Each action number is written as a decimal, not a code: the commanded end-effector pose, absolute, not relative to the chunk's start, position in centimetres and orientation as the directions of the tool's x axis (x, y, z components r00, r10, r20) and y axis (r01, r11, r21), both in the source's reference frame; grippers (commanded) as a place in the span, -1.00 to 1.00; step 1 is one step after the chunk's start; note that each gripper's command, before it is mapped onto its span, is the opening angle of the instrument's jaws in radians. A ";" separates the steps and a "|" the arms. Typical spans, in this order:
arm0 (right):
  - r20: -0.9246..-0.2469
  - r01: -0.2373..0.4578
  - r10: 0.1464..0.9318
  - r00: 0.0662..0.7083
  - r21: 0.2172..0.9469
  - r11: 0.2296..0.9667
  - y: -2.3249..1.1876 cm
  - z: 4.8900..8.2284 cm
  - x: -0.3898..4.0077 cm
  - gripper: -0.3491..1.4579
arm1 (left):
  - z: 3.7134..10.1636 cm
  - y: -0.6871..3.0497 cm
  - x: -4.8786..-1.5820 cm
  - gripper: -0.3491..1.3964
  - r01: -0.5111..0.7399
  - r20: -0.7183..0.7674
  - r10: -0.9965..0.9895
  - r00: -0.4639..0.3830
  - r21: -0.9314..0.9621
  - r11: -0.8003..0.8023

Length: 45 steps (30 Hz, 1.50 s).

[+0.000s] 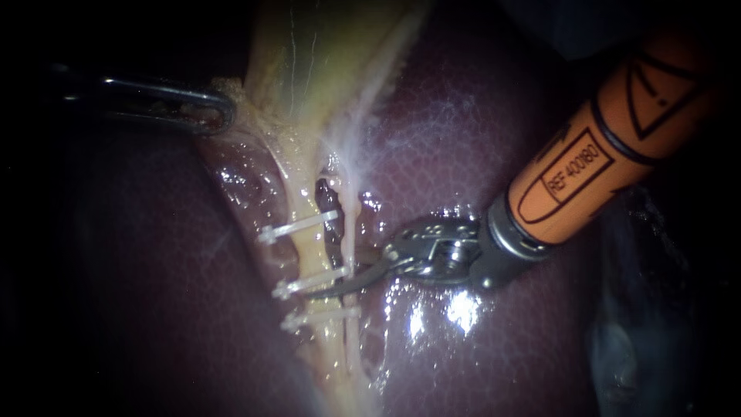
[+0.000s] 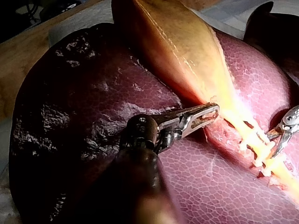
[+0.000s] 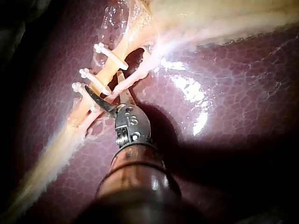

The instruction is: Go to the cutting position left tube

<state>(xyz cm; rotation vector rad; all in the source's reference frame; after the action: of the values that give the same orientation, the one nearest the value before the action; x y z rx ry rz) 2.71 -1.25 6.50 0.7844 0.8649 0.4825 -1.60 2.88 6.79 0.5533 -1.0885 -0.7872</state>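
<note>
Left tube [image 1: 309,253], a yellowish cord, runs from the near edge of the scene away toward the gallbladder [image 1: 324,54], lying on the dark red liver [image 1: 478,154]. Three white clips cross it: the near clip [image 1: 318,316], the middle clip [image 1: 312,282] and the far clip [image 1: 297,226]. Just to its right runs a thinner, pale right tube [image 1: 351,224].

The right instrument [image 1: 333,278] slants down from the far right, its orange shaft bent at the metal wrist so that the tip points left at the clips. Its end effector, two slim curved blades, is spread apart and grips nothing. One blade lies across the left tube between the near and middle clips; the other angles farther away, close beside the right tube.

Farther off, the left instrument [image 1: 222,110] reaches in level from the left, its end effector clenched on the gallbladder's edge.
</note>
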 end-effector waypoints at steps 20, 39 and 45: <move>-0.408 -0.091 0.629 0.662 0.789 0.608 -1.19 6.09 2.20 0.90 | 6.79 2.88 -1.60 -1.00 0.288 0.549 -0.800 0.241 0.747 0.599; -0.395 -0.070 0.680 0.617 0.834 0.548 -1.15 6.10 2.57 0.88 | 6.79 2.87 -1.60 -1.00 0.286 0.545 -0.804 0.240 0.751 0.595; -0.371 -0.074 0.689 0.623 0.848 0.524 -1.19 6.38 2.55 0.88 | 6.79 2.87 -1.60 -1.00 0.286 0.545 -0.803 0.240 0.751 0.595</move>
<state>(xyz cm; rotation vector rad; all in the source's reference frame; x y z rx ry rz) 2.55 -1.20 6.44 0.9151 0.7755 0.5199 -1.60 2.87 6.79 0.5717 -1.0855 -0.8036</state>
